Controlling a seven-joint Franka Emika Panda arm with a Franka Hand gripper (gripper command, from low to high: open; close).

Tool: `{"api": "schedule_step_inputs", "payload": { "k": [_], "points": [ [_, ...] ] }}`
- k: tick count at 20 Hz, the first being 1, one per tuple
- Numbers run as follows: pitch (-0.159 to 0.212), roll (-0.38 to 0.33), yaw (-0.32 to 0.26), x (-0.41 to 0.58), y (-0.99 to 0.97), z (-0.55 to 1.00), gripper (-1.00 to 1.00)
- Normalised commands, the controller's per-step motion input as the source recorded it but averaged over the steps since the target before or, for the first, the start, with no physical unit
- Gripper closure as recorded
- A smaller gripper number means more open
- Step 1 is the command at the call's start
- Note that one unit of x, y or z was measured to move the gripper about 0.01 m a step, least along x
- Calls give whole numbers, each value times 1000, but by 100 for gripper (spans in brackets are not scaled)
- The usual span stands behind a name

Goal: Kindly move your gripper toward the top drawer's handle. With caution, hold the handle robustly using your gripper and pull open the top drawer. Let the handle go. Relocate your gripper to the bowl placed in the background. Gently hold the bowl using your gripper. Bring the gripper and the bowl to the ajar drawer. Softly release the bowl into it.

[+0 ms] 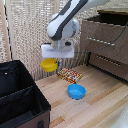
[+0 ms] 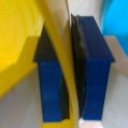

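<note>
Exterior view: the white arm reaches down from above, its gripper carrying the bowl above the wooden floor. In the wrist view, the fingers pinch the bowl's rim between them.

Blue bowl, snack box, black bin.

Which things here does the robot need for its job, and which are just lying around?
For the job:
yellow bowl, pinched by the claw
top drawer, pulled open
handle

Just lying about:
blue bowl
snack box
black bin
</note>
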Motion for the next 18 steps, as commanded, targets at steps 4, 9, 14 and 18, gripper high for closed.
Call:
{"api": "schedule_step_inputs", "payload": {
  "k": [4,9,14,18],
  "points": [
    [-13,0,-49,5,-176,1000,100],
    [-18,0,-64,52,-162,1000,100],
    [-9,20,-62,42,-404,933,100],
    [0,75,-119,11,-664,738,100]
  ]
}}
